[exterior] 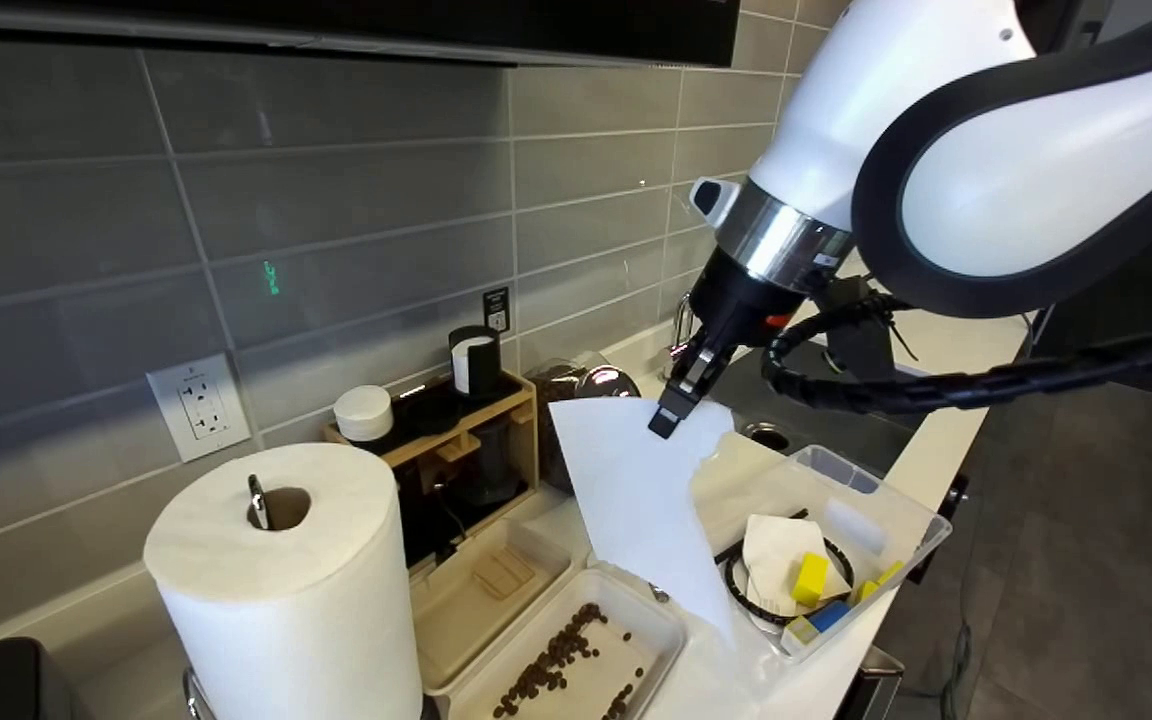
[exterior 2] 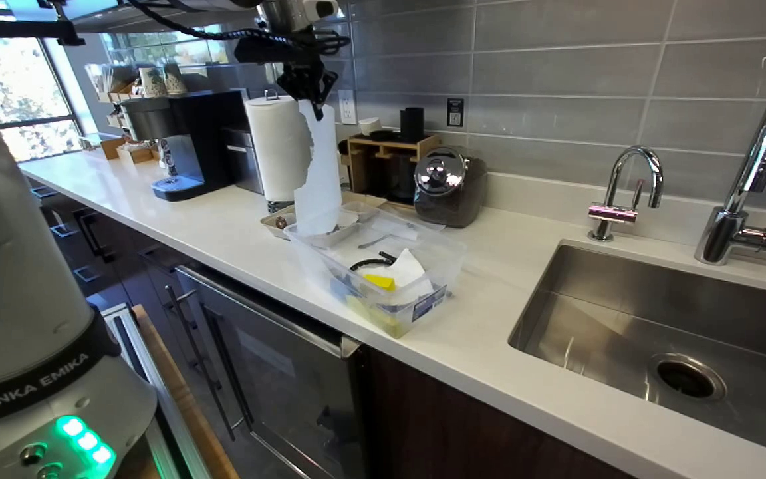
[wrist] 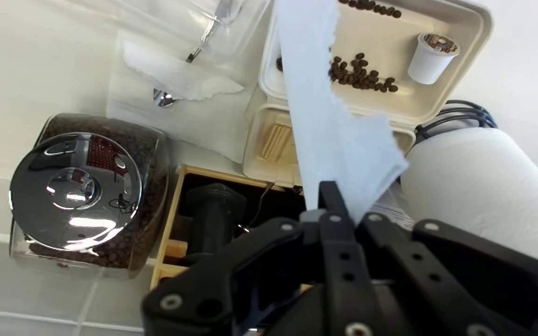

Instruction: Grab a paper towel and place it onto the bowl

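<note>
At the front of an exterior view, a thick white roll (exterior: 286, 620) stands upright on the counter (exterior: 771, 690). Just past it sit two shallow trays side by side, a beige tray (exterior: 466, 625) and a paler tray (exterior: 581, 690) strewn with coffee beans (exterior: 556, 652); in the wrist view the paler tray also holds a small white cup (wrist: 428, 60). Beyond the roll, above the counter, the claw (exterior: 665, 422) is clamped on the upper end of the paper towel (exterior: 636, 495), a thin white sheet hanging down with one long side torn ragged. Its lower end is near the paler tray and the clear bin (exterior: 766, 490); whether it touches either I cannot tell. White paper (exterior: 769, 550) and a yellow block (exterior: 809, 580) lie in the bin. Farther back are a wooden rack (exterior: 528, 430), a clear jar (exterior 2: 453, 199) with a shiny lid, the sink (exterior 2: 582, 316) and the grey tiled wall (exterior: 366, 200).
</note>
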